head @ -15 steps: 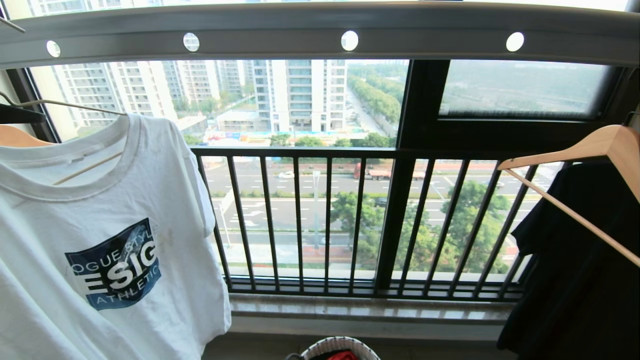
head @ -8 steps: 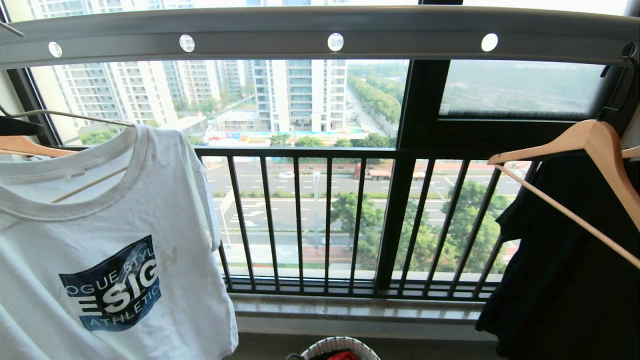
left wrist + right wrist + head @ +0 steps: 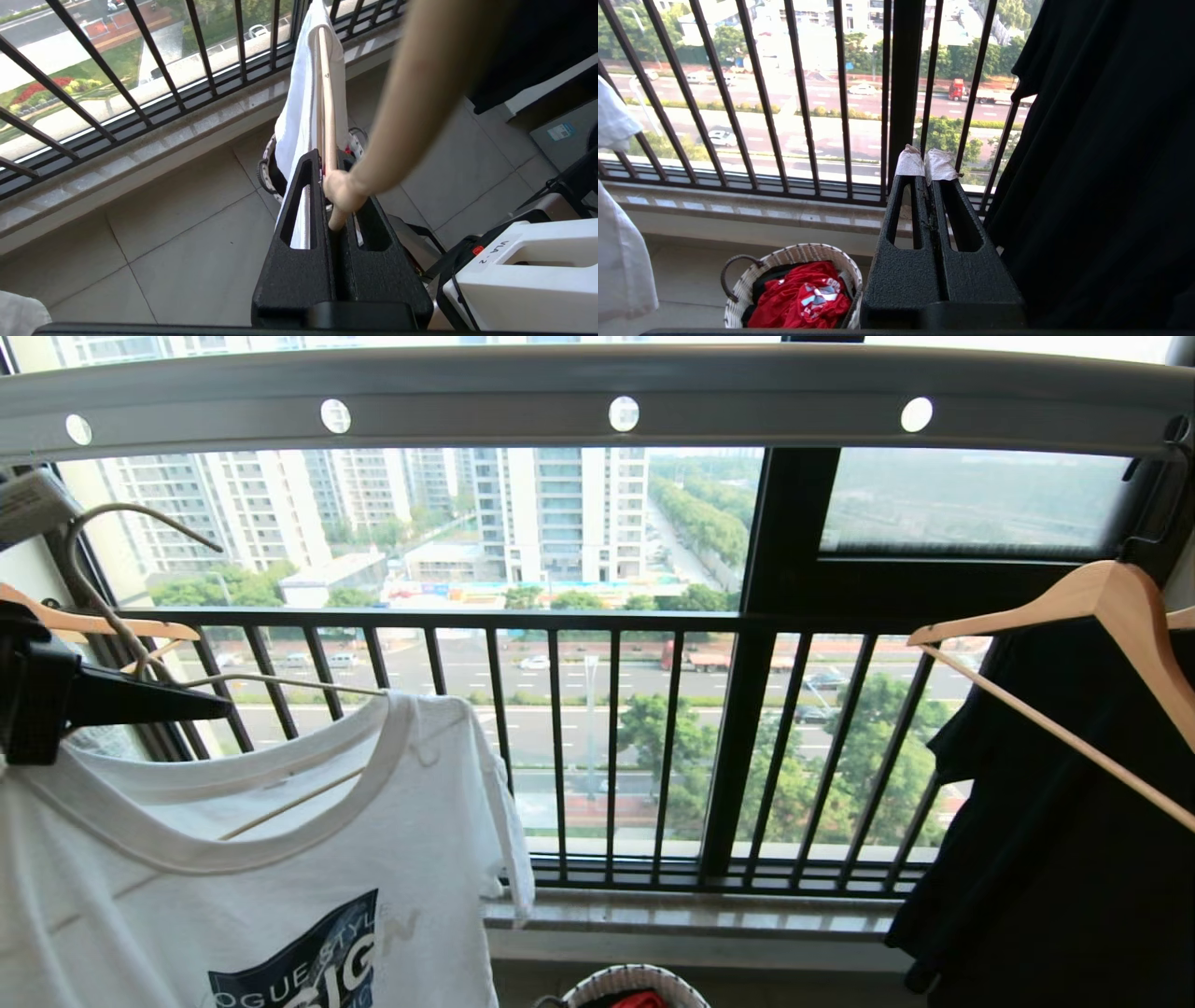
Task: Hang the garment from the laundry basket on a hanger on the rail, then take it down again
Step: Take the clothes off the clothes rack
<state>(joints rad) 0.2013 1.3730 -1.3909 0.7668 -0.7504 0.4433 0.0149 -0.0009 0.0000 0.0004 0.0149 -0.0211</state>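
Landmark: the rail (image 3: pixel 597 392), grey bar w/ round holes, across top of head view. Far left, well below the rail: left pincer (image 3: pixel 329 179), jaws narrow and clamped on the hanger (image 3: pixel 140 616) at its neck. Wrist view shows the cream wire gripped between the black fingers (image 3: pixel 303 196), w/ the garment (image 3: pixel 280 859) hanging edge-on beyond them. Hook is off the rail, curled free in air under its left end. Judgement: grip sits at the neck so the load hangs plumb and the hook can be steered clear of the holes; consistent w/ the take-down half of the task. The garment, white tee w/ blue logo, hangs on the hanger below and left of the rail, collar open, right sleeve draping near the window railing (image 3: pixel 607 747). Below rail centre, at floor level: the laundry basket (image 3: pixel 794 280), red cloth inside, tee not yet in it. Under the rail's right end: a wooden hanger (image 3: pixel 1102 616) w/ black garment (image 3: pixel 1074 859), hook at the end hole, untouched. Right pincer (image 3: pixel 927 165) low beside the black garment, jaws together, holding nothing, parked. Vs. 1 s earlier: tee sits markedly lower under the rail and shifted rightward, logo now half cut by lower edge; the pincer and the hanger's hook have entered the head view; the view itself has not shifted, so none of that is camera.
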